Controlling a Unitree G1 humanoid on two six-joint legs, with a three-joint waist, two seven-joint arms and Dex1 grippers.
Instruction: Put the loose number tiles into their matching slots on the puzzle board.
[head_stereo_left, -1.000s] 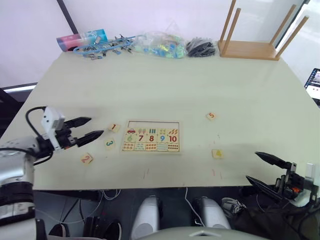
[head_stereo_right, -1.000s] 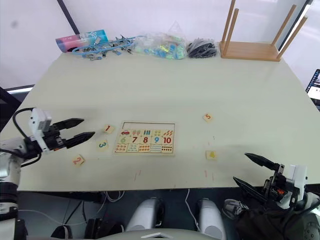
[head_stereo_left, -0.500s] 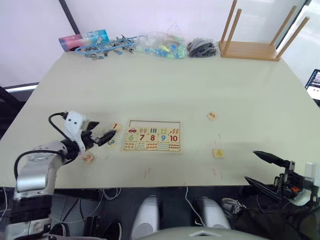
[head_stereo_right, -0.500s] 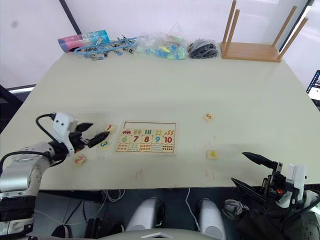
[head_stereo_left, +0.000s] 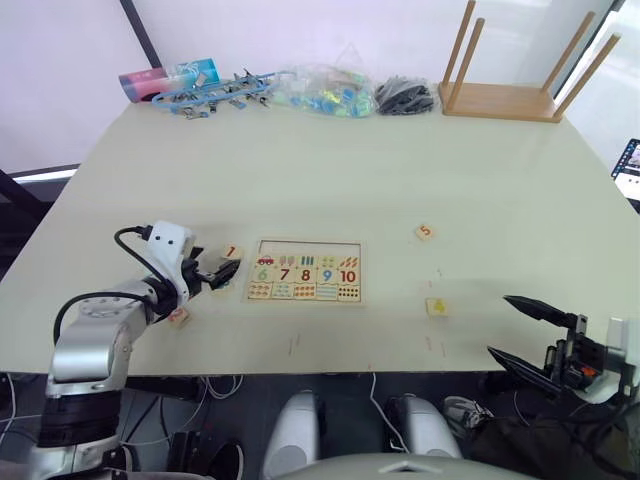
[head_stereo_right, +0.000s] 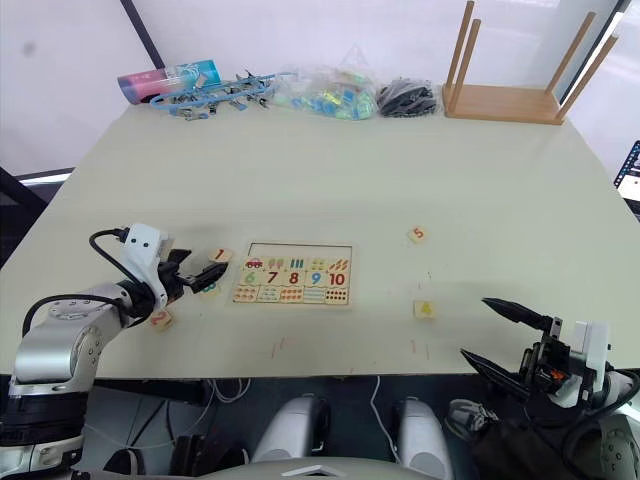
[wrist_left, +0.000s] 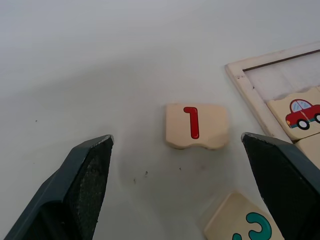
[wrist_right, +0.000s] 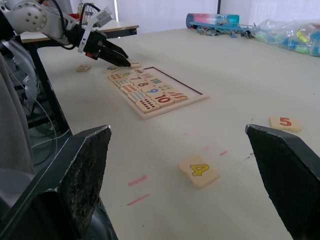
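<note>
Left wrist view has the red 1 tile (wrist_left: 196, 126) lying flat on the table (wrist_left: 100, 60), pretty much centred between the left gripper's (wrist_left: 177, 190) wide-open fingers, not touching either. Green 3 tile (wrist_left: 245, 225) peeks in at the lower right, just beside the puzzle board (wrist_left: 250, 95), whose top row of slots (head_stereo_left: 305, 249) looks bare. Over in the left eye view, the 2 tile (head_stereo_left: 178, 317) sits lower left, while the 5 tile (head_stereo_left: 425, 232) and 4 tile (head_stereo_left: 436, 306) lie right of centre. Right gripper (head_stereo_left: 520, 330) hangs open at the lower right corner, fingers above the table.
</note>
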